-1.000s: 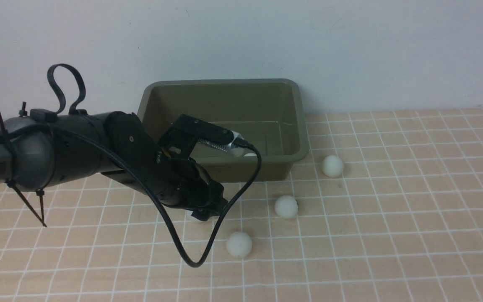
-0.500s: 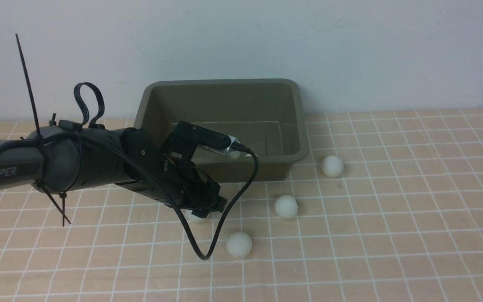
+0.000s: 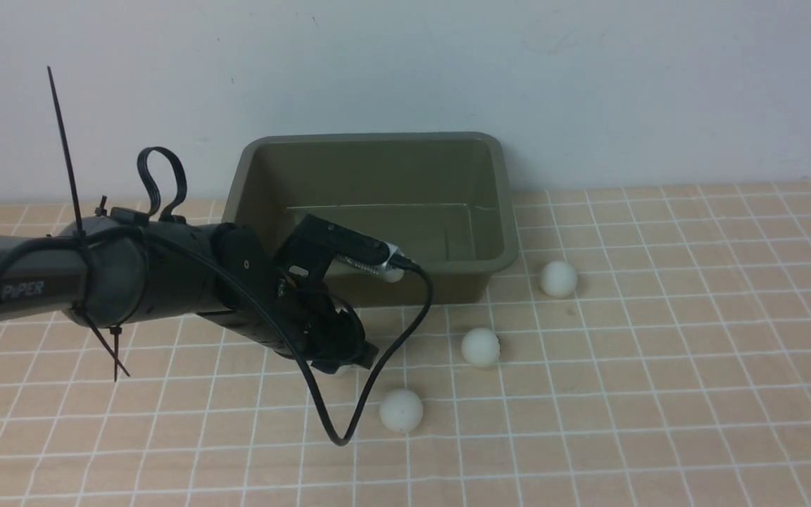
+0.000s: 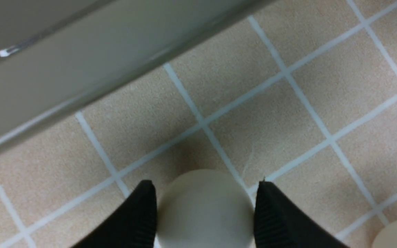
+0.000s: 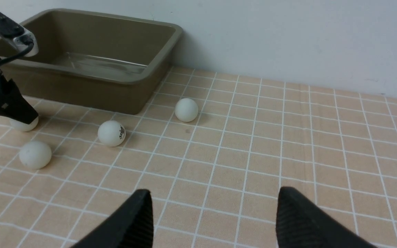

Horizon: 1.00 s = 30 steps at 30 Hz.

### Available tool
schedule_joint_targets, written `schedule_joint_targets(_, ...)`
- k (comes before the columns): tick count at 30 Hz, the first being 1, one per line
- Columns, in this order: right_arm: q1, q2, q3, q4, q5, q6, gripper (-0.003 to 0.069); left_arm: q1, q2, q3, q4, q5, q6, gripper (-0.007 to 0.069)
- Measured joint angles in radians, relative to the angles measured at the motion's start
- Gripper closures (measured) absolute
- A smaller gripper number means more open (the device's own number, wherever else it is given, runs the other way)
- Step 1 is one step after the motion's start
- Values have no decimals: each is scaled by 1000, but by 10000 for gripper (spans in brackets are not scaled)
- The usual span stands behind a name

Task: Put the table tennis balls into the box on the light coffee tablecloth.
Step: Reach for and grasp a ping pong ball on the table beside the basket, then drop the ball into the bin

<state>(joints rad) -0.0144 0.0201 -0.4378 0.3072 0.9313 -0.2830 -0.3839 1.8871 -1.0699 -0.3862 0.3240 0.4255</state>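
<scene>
Black left pincer [image 4: 204, 187] slants down, seemingly gripping one ball [image 4: 203, 215]

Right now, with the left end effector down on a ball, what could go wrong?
The left end effector holds the ball only at its fingertips; the smooth sphere could squirt out on lifting. The slack cable hangs close to another ball and may knock it away.

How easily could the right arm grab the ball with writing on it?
Probably yes: the right gripper is open, and only bare tablecloth lies between it and that printed ball.
</scene>
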Motion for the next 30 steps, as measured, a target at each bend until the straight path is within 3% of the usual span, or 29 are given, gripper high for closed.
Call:
schedule_joint_targets(5,0,0,0,0,1,0,219,-3,-23,-23,2,136,9,336)
schedule_joint_targets(9,0,0,0,3,1,0,219,-25,-96,-77,-43,250,85,336)
schedule_joint_targets(15,0,0,0,2,-4,0,220,-7,-174,-173,-107,197,149,336)
schedule_joint_targets(20,0,0,0,2,-2,0,220,74,-144,-231,-106,161,156,336)
schedule_joint_targets(25,0,0,0,2,-2,0,220,155,-45,-304,-87,164,273,335)
schedule_joint_targets(30,0,0,0,3,-2,0,220,168,-8,-375,-144,238,301,191)
